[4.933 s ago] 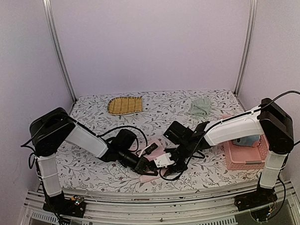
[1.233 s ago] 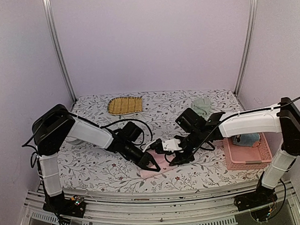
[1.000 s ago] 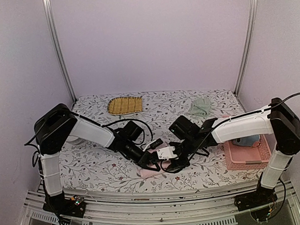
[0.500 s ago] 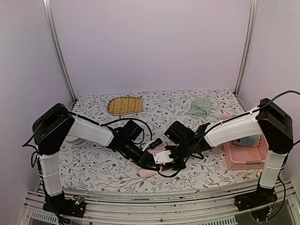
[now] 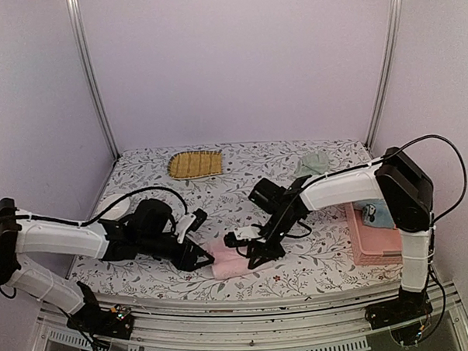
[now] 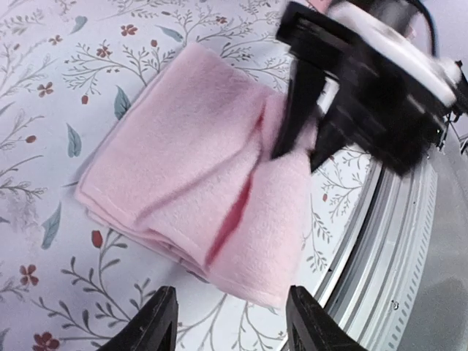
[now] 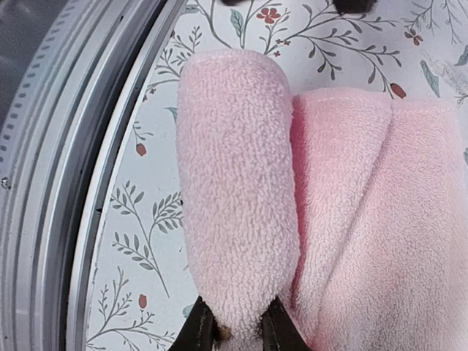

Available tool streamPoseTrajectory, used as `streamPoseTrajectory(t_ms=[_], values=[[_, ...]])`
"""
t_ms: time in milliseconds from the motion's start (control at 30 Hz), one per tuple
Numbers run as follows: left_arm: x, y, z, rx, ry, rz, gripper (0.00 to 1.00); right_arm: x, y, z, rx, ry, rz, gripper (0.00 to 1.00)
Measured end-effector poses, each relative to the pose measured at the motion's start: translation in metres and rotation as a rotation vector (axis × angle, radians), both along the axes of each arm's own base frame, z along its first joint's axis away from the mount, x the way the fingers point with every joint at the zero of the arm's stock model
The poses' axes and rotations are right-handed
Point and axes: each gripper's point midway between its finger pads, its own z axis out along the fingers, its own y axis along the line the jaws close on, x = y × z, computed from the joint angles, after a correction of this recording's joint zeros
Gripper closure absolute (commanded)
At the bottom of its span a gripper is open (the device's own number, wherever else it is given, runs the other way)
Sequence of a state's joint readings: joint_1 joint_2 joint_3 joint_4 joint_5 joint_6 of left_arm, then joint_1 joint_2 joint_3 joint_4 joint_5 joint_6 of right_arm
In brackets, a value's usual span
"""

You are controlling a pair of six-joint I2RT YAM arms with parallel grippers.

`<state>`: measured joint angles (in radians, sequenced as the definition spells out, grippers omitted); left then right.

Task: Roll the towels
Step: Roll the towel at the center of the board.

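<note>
The pink towel [image 5: 227, 264] lies near the table's front edge, part rolled; its near end forms a roll [image 7: 234, 190] beside the flat folded part [image 7: 380, 219]. My right gripper [image 7: 235, 333] is shut on the end of that roll; it also shows in the top view [image 5: 249, 251] and, blurred, in the left wrist view [image 6: 351, 95]. My left gripper [image 6: 230, 329] is open and empty, just short of the towel's [image 6: 197, 168] left edge, low over the table [image 5: 206, 259]. The sage green towel [image 5: 313, 166] lies crumpled at the back right. The light blue towel [image 5: 375, 214] sits in the basket.
A pink plastic basket [image 5: 374, 243] stands at the right edge. A yellow-brown woven mat [image 5: 195, 163] lies at the back left. A white round object [image 5: 111, 206] sits by the left wall. The metal front rail [image 7: 88, 146] runs close to the pink towel.
My left arm has drawn back to the left, off the pink towel, and its gripper is open. My right gripper has stayed on the towel with the rolled end in it.
</note>
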<state>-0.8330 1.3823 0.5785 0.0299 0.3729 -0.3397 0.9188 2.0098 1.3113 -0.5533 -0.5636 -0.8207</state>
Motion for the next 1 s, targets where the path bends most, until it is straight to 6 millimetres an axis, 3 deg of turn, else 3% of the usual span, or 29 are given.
streamPoseTrajectory(t_ms=[167, 300, 733, 1000], values=[[-0.035, -0.004, 0.012, 0.042, -0.250, -0.065, 0.47, 0.012, 0.002, -0.002, -0.036, 0.271, -0.052, 0.87], [-0.045, -0.014, 0.014, 0.105, -0.405, -0.125, 0.46, 0.015, 0.004, -0.004, -0.063, 0.464, -0.088, 0.87], [-0.012, -0.059, -0.010, 0.414, -0.766, -0.268, 0.40, 0.014, 0.003, -0.004, -0.104, 0.591, -0.122, 0.86], [-0.001, -0.063, -0.047, 0.560, -0.824, -0.349, 0.55, 0.013, 0.003, -0.004, -0.108, 0.600, -0.128, 0.85]])
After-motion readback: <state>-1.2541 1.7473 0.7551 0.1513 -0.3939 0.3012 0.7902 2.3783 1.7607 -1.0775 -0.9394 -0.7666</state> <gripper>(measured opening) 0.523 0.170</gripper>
